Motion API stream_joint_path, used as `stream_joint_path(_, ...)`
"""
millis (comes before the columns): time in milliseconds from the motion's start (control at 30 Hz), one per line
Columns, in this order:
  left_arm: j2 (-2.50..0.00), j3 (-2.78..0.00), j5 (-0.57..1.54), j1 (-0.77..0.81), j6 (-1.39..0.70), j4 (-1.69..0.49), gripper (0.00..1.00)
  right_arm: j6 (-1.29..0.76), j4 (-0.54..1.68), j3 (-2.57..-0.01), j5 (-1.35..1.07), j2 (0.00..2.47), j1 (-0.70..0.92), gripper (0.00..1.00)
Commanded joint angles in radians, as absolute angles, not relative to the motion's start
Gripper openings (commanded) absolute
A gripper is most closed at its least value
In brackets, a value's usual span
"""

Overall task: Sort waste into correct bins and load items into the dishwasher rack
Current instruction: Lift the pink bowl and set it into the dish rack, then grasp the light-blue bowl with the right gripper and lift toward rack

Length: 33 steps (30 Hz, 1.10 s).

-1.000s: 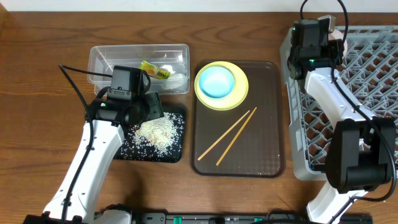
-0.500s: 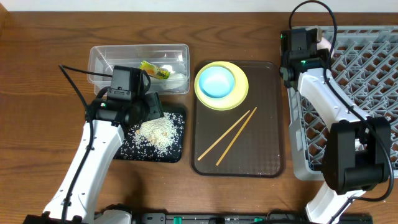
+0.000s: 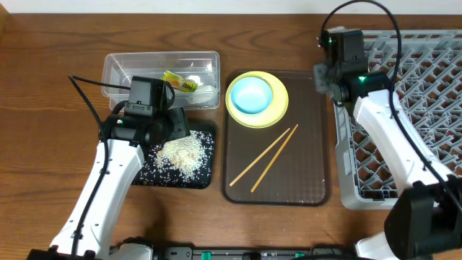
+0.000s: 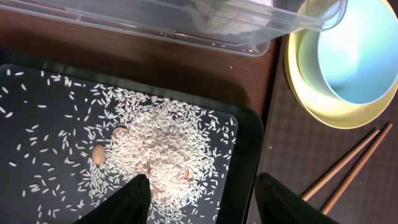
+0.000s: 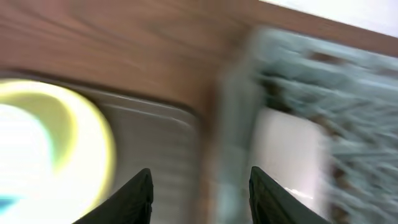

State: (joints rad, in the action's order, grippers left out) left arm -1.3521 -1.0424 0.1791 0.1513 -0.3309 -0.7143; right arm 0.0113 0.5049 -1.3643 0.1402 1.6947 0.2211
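Leftward swings the right arm, off the dishwasher rack's far-left corner and out over the tray's far-right corner, while the left arm hasn't budged.

Starting at the left, toward the table's far edge sits the clear rectangular plastic box (image 3: 119,68), with the yellow-green and orange snack wrapper (image 3: 179,81) and the crumpled white tissue (image 3: 206,89) inside it. Just nearer, the shallow black rectangular tray (image 3: 208,172) carries the heap of loose white rice scraps (image 3: 184,153). The left gripper (image 4: 204,186) hangs over that heap, fingers spread, nothing in them.

At mid-table is the large dark brown tray (image 3: 310,159). The light blue bowl (image 3: 251,94) is nested on the pale yellow round plate (image 3: 280,108) at its far-left corner, and the pair of wooden chopsticks (image 3: 263,157) lies slantwise nearer the front.

The right gripper (image 5: 199,186) is parted and empty, and its wrist view is smeared with speed. The big grey lattice dishwasher rack (image 3: 419,87) fills the table's right edge.

My read is that the waste is binned and the right arm is heading for the bowl. To do it cleanly, it should shed that speed before dropping and settle square over the bowl's near-right rim. One finger goes inside and one outside. Then close firmly and lift straight up so the plate underneath isn't dragged or tipped. The chopsticks are best left for later, since they lie flat and will be fiddly. The left arm should stay parked over its tray, clear of the crossing path.
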Motion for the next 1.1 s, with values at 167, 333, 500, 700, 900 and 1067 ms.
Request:
stream_joint_path(167, -1.339, -1.047, 0.137, 0.147, -0.311, -0.718, 0.57, -0.224, 0.468, -1.364, -0.102, 1.779, 0.301, 0.50)
stream_joint_path(333, -1.339, -1.047, 0.137, 0.147, -0.311, -0.718, 0.57, -0.240, 0.455, -1.364, -0.098, 1.866, 0.356, 0.45)
stream_joint_path(500, -1.339, -1.047, 0.137, 0.147, -0.311, -0.718, 0.57, -0.286, 0.415, -1.364, -0.097, 1.955, 0.398, 0.33)
stream_joint_path(700, -1.339, -1.047, 0.138, 0.147, -0.311, -0.719, 0.57, -0.363, 0.396, -1.364, -0.033, 2.030, 0.421, 0.21)
stream_joint_path(900, -1.339, -1.047, 0.138, 0.147, -0.311, -0.722, 0.57, -0.377, 0.371, -1.372, -0.021, 2.024, 0.418, 0.01)
stream_joint_path(1067, -1.339, -1.047, 0.138, 0.147, -0.311, -0.722, 0.57, -0.343, 0.370, -1.395, 0.063, 1.916, 0.373, 0.01)
